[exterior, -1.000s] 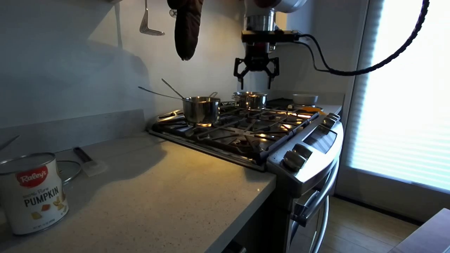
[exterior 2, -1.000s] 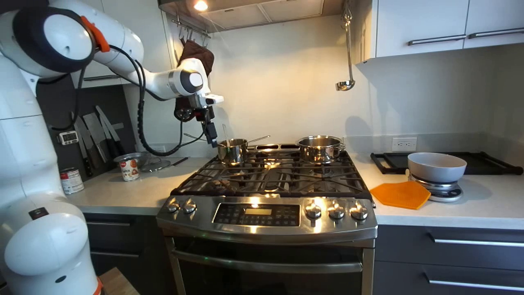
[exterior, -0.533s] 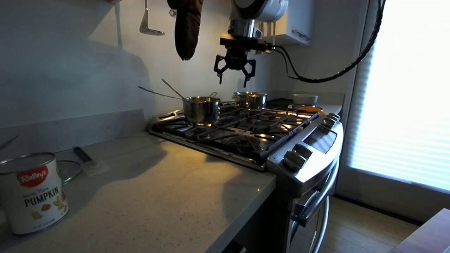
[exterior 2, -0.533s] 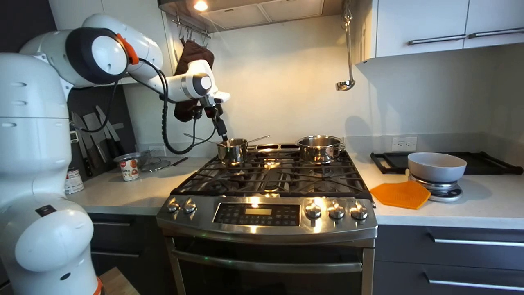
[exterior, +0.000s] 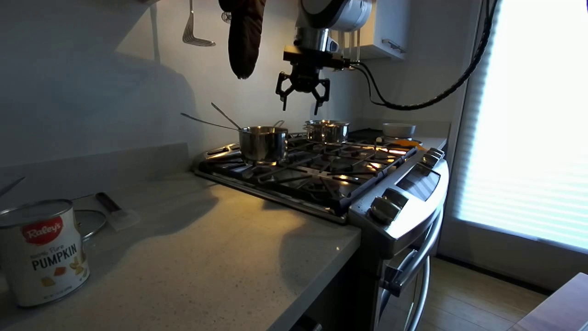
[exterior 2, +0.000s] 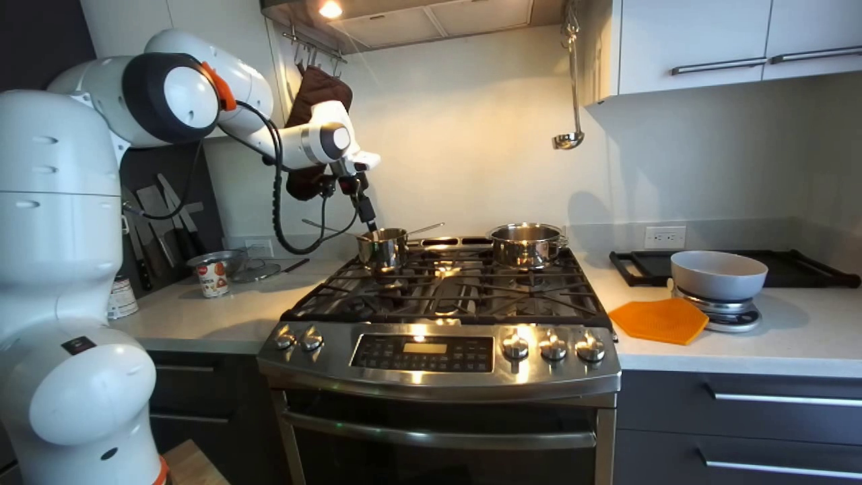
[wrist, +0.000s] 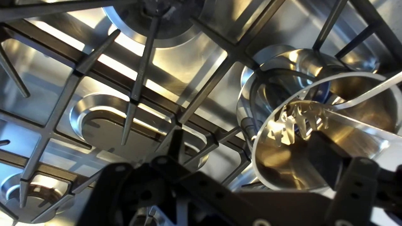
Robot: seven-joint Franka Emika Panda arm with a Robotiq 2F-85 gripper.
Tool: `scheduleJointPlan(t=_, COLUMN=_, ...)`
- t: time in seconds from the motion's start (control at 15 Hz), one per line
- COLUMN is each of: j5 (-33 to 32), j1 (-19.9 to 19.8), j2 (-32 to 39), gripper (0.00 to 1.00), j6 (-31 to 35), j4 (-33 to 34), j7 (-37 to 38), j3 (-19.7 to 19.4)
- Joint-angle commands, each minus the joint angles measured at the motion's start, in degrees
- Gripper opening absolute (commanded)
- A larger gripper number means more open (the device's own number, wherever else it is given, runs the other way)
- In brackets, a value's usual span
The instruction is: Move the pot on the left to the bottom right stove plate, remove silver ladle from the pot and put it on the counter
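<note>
Now we find the gripper (exterior: pixel 300 111), jaws apart, nearer than before to the pot (exterior: pixel 263 145) below and beside it, likely preparing a grasp.

The shiny steel pot (exterior 2: pixel 382 250) stands upright at the back left of the stove (exterior 2: pixel 438 382), its handle (exterior 2: pixel 426 229) pointing right in an exterior view; in it lean two slim silver utensils (exterior: pixel 209 122), long ends slanting up and out, and the wrist view shows one toothed head (wrist: pixel 300 120)
</note>
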Motion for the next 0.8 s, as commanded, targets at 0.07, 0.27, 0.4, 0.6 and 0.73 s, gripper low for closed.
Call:
scheduleJointPlan(t=0.07, j5=0.5, j1=1.8, j2=0.0, gripper=1.00, j6=-0.2, j4=0.3, j7=-0.3, j3=-2.0)
scheduleJointPlan(t=0.27, j5=0.5, j1=1.8, j2=0.0, gripper=1.00, j6=-0.2, j4=0.3, j7=-0.3, j3=-2.0)
scheduleJointPlan(t=0.4, j5=-0.1, j1=2.3, j2=1.4, gripper=1.00, j6=1.3, j4=1.6, j7=-0.2, j3=-2.5)
scheduleJointPlan(t=0.6, j5=0.1, j1=3.0, j2=3.1, gripper=1.00, j6=2.5, j4=3.1, j7=-0.1, j3=-3.2)
scheduleJointPlan(t=0.73, j5=0.0, j1=3.4, j2=4.6, gripper=1.00, j6=3.8, j4=3.8, j7=-0.1, j3=-3.8)
